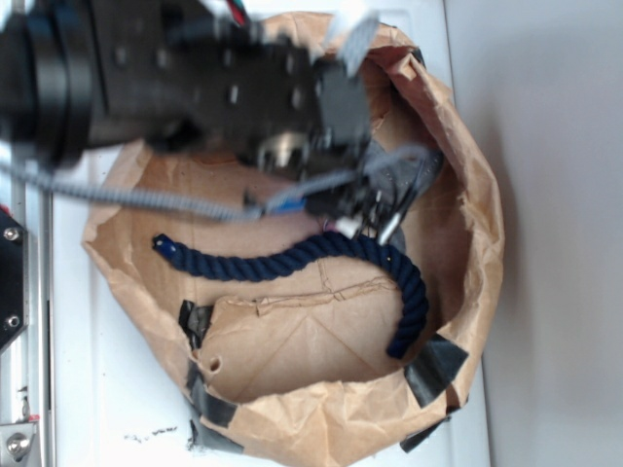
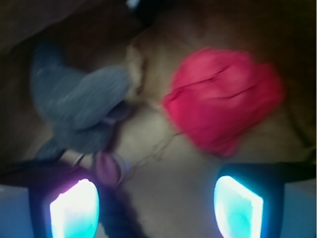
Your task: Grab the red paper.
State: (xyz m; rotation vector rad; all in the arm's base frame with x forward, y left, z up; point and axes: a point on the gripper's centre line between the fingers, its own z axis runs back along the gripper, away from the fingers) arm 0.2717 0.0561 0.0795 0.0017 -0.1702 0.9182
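End effector (image 2: 156, 208) spread apart, empty; red paper (image 2: 223, 99) beyond its fingertips, beside grey toy (image 2: 79, 104)

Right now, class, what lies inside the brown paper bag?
Inside the paper bag lie a dark blue rope, a grey stuffed toy and the red paper. In the exterior view, the arm covers the toy and red paper.

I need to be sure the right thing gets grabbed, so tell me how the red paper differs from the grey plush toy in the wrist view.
The red paper is bright red; the grey plush toy is dull grey. The paper is a creased, rounded ball; the toy is soft, fuzzy and irregular. The paper lies to the right, above the right finger of the end effector; the toy lies to the left. Both are similar in size and rest on the brown paper bag.
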